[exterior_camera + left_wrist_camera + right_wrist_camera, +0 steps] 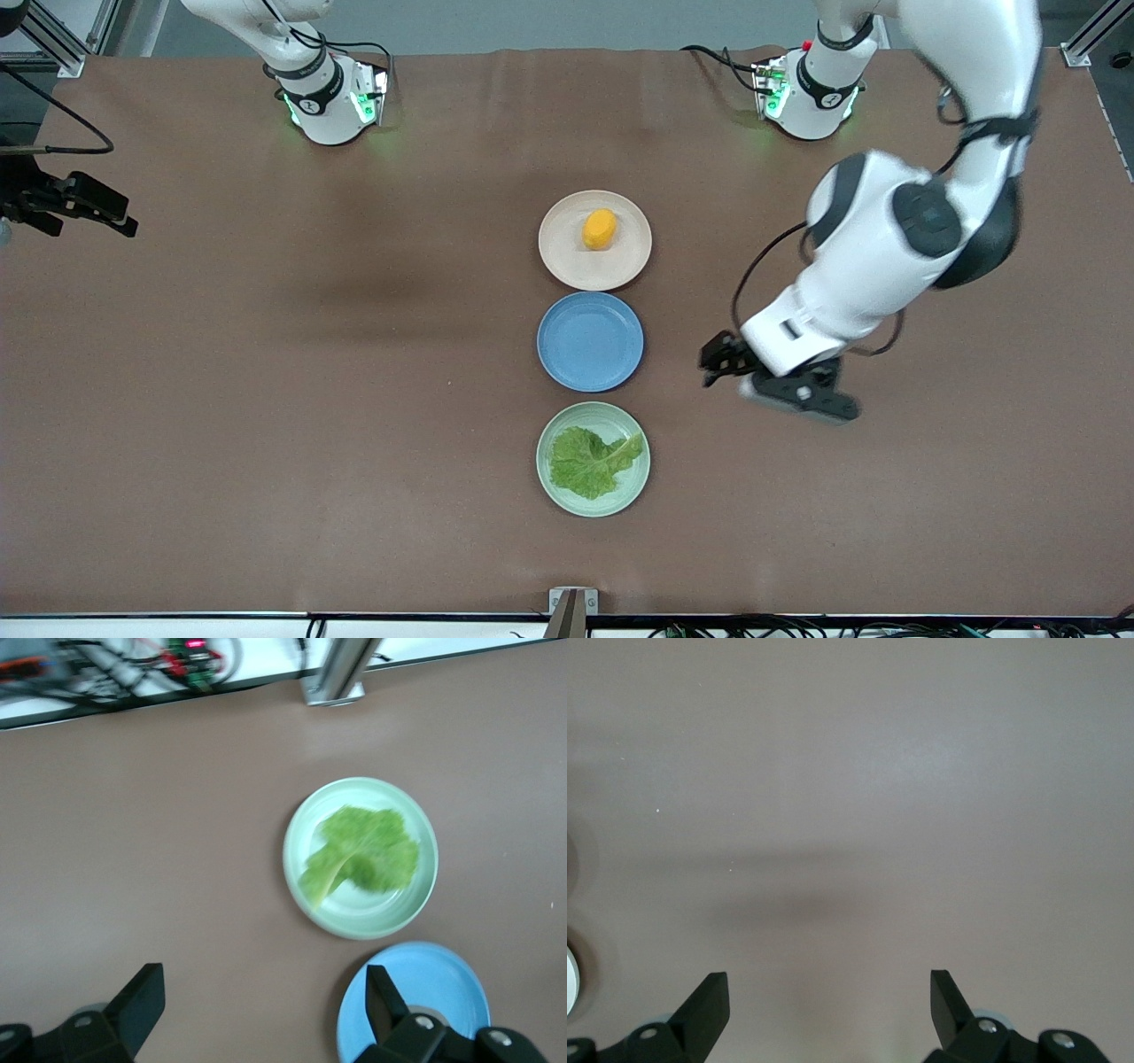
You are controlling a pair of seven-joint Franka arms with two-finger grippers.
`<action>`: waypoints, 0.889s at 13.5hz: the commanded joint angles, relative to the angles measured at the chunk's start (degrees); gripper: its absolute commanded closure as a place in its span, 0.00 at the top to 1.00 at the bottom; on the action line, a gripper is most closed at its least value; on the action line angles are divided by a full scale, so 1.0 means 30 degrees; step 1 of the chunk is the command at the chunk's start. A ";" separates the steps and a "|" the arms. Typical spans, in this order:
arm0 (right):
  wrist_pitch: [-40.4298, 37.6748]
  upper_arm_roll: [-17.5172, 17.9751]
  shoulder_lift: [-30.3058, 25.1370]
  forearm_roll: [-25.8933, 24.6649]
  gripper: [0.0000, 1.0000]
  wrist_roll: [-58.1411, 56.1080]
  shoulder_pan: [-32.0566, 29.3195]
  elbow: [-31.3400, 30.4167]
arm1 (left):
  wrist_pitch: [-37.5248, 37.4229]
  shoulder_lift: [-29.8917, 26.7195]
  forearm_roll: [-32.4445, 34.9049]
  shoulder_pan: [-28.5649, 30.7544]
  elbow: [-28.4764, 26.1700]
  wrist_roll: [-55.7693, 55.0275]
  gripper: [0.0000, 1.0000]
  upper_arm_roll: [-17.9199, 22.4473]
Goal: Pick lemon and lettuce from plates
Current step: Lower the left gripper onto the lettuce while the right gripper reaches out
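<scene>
The lemon (600, 229) lies on the beige-pink plate (567, 261), the plate nearest the robot bases. The lettuce (589, 461) lies flat on the mint green plate (623, 496), the plate nearest the front camera. In the left wrist view the lettuce (363, 850) and its plate (376, 914) show ahead of my left gripper (261, 992). That left gripper (719, 359) is open and empty, up over bare table beside the blue plate, toward the left arm's end. My right gripper (120, 213) is open and empty, over bare table (850, 815) at the right arm's end.
An empty blue plate (590, 341) sits between the two task plates, also in the left wrist view (447, 988). The arm bases (332, 102) stand along the table's edge farthest from the front camera. A metal bracket (571, 602) and cables line the edge nearest it.
</scene>
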 commanded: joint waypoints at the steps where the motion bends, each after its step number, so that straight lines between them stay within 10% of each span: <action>1: 0.0153 0.0113 0.1724 0.0184 1.00 -0.0207 -0.0095 0.0598 | 0.2664 0.3576 -0.0318 -0.0963 0.2634 0.0406 1.00 0.0052; 8: -0.0052 0.0172 0.2407 0.1586 1.00 0.8093 0.3588 0.0518 | 0.7595 0.7362 0.0122 -0.2403 0.2958 0.4566 0.92 0.0462; 12: 0.1904 0.0172 0.1149 0.2264 1.00 1.4567 0.7568 -0.2554 | 0.8036 0.8244 0.0151 -0.2522 0.2958 0.4975 0.67 0.0491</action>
